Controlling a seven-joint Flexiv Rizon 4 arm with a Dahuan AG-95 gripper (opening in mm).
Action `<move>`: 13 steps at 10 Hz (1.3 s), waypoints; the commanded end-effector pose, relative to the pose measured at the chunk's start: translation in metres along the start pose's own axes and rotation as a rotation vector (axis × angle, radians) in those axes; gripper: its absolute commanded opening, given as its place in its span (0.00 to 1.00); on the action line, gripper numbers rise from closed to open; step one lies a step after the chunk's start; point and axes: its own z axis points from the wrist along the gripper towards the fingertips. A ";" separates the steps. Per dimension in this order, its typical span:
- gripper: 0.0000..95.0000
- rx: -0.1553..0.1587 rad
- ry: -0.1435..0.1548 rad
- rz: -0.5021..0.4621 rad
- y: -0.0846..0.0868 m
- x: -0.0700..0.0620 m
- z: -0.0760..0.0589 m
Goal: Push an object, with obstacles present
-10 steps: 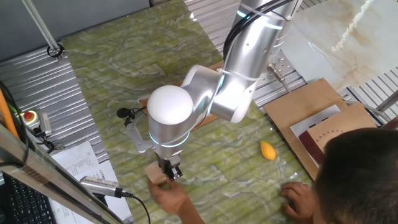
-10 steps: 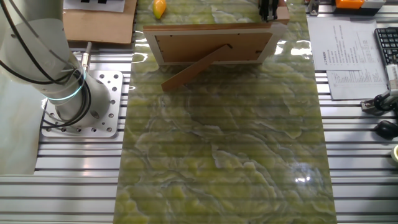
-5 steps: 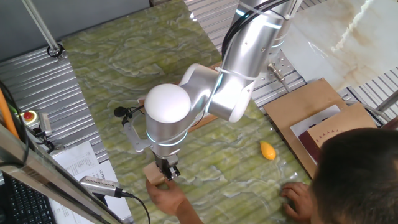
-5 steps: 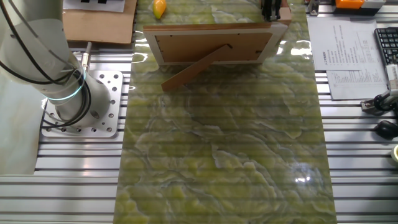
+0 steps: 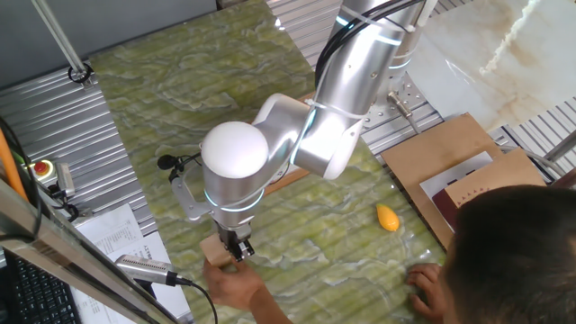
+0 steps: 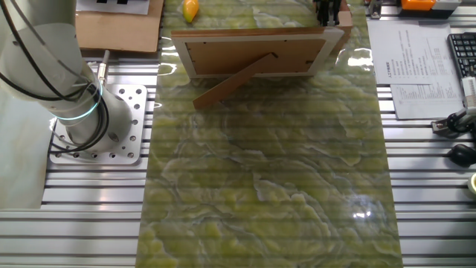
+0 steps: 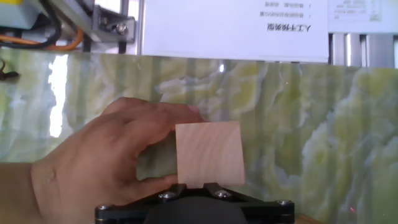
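Observation:
The pale tan wooden block [image 5: 212,250] sits near the table edge on the paper side, and a person's hand [image 5: 236,286] touches it. In the hand view the block [image 7: 209,152] stands right in front of my fingertips, with the hand's fingers [image 7: 106,158] round its left side. My gripper [image 5: 236,251] points down beside the block, jaws close together and holding nothing; it also shows in the hand view [image 7: 198,186]. The picture frame [image 6: 256,50] stands propped on its back leg. The orange-yellow teardrop piece [image 5: 388,217] lies apart on the green mat.
A person's head [image 5: 526,261] and other hand [image 5: 432,288] are at the near edge. A cardboard box with a book [image 5: 459,184] lies to the right. Papers [image 7: 233,28], a microphone [image 5: 148,267] and cables lie beside the mat.
My gripper and the arm's elbow have shifted left toward the paper side. The block and the person's hand have moved the same way with it.

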 end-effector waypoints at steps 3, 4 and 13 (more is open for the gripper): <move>0.00 0.000 -0.002 -0.009 -0.007 -0.006 -0.001; 0.00 -0.001 -0.002 -0.009 -0.007 -0.007 -0.001; 0.00 -0.001 -0.006 -0.020 -0.018 -0.014 0.002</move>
